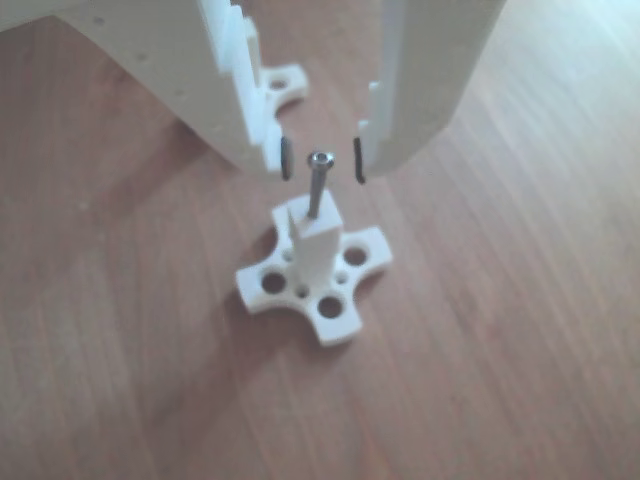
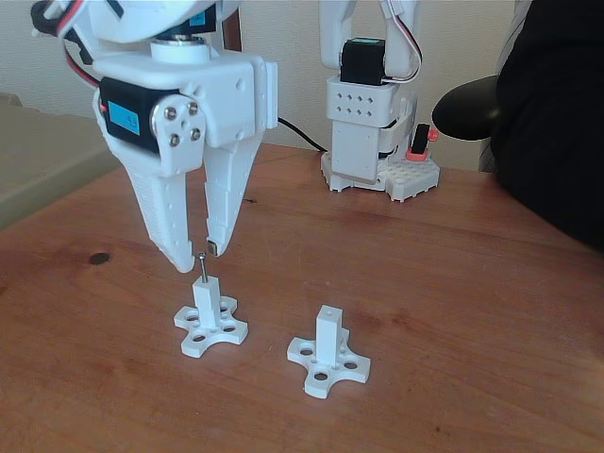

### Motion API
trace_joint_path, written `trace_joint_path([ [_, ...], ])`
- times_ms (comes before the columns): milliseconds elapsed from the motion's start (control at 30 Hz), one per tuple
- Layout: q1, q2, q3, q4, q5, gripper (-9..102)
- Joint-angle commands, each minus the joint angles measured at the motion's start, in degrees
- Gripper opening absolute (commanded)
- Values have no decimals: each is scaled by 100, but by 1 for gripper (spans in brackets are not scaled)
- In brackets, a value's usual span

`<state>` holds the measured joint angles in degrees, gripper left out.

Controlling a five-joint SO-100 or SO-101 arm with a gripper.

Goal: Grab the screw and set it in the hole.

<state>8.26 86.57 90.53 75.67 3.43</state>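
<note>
The thin dark screw (image 1: 318, 185) stands upright in the hole at the top of a white square post (image 1: 315, 245) on a cross-shaped base (image 1: 325, 285). My white gripper (image 1: 322, 160) hangs just above, open, its two fingertips on either side of the screw head with small gaps, not touching it. In the fixed view the screw (image 2: 202, 267) rises out of the left post (image 2: 207, 304), and the gripper (image 2: 196, 253) straddles its head. A second white post (image 2: 328, 332) with an unfilled hole in its top stands to the right.
A brown wooden table (image 2: 453, 283) carries everything. At the back stands another white arm's base (image 2: 373, 142) with a black cable. A dark-clothed person (image 2: 557, 104) is at the right edge. A small dark spot (image 2: 98, 258) lies at the left.
</note>
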Motion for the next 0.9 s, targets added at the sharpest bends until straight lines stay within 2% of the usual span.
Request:
trace_joint_path([
  [0, 18, 97, -466, -105, -44, 8],
  [867, 88, -18, -466, -132, -97, 8],
])
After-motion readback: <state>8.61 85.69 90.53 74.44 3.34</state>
